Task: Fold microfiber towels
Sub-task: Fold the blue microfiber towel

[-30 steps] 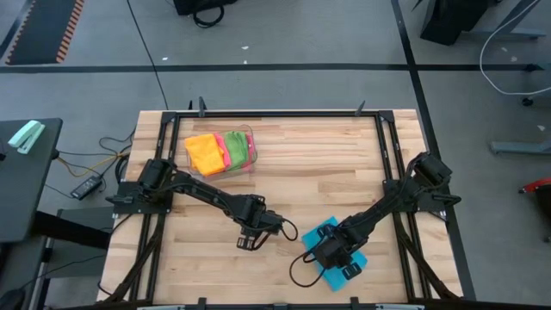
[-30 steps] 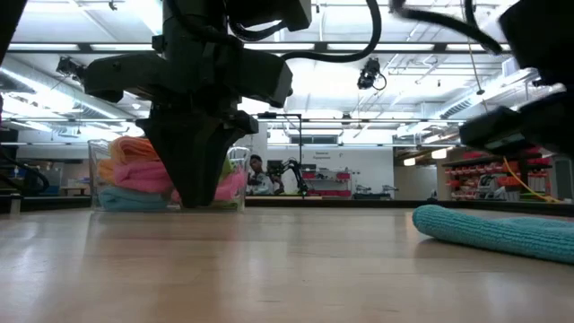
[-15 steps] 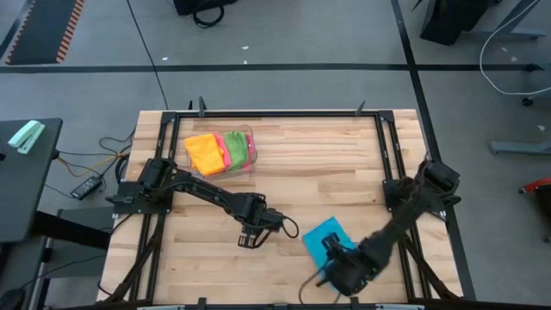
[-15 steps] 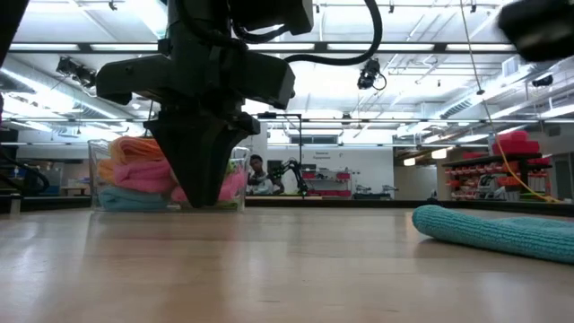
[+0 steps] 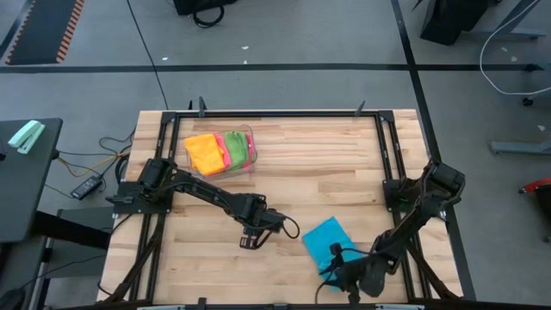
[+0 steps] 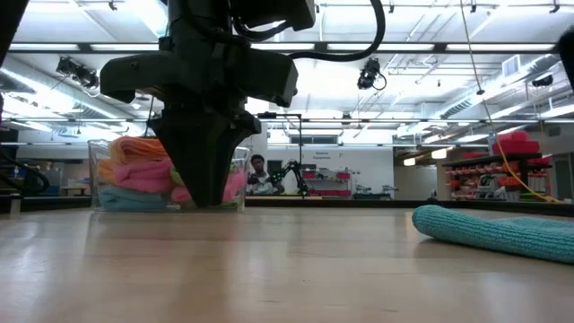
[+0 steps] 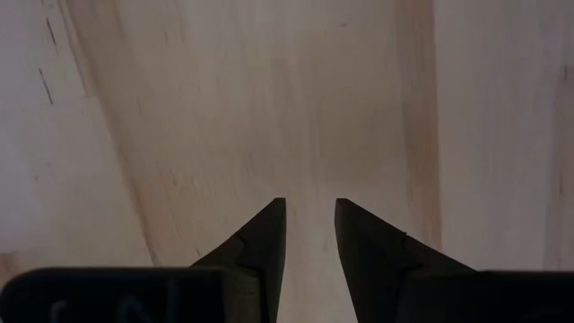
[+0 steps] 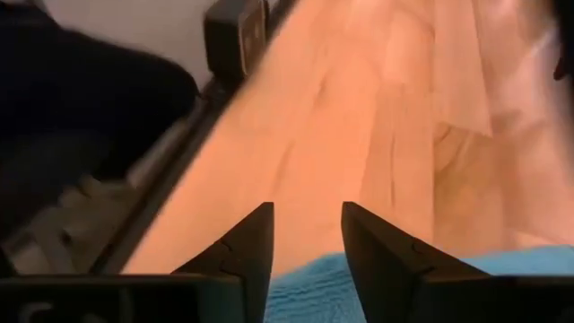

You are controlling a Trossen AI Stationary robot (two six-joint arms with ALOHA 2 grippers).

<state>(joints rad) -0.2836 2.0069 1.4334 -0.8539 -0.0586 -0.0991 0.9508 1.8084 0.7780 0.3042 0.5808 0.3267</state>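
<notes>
Blue microfiber towel (image 5: 328,240) lies folded near the tabletop's (image 5: 327,164) right front; more wait in the far-left bin (image 5: 221,151). Right gripper (image 8: 305,235) above its edge and left gripper (image 7: 309,229) mid-table both show fingers slightly spread, empty

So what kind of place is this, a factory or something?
More likely a robotics lab or workshop. Two arms are mounted on a framed wooden table on a grey taped floor. The low view shows an open hall with strip lights, red shelving and another robot arm in the background.
</notes>
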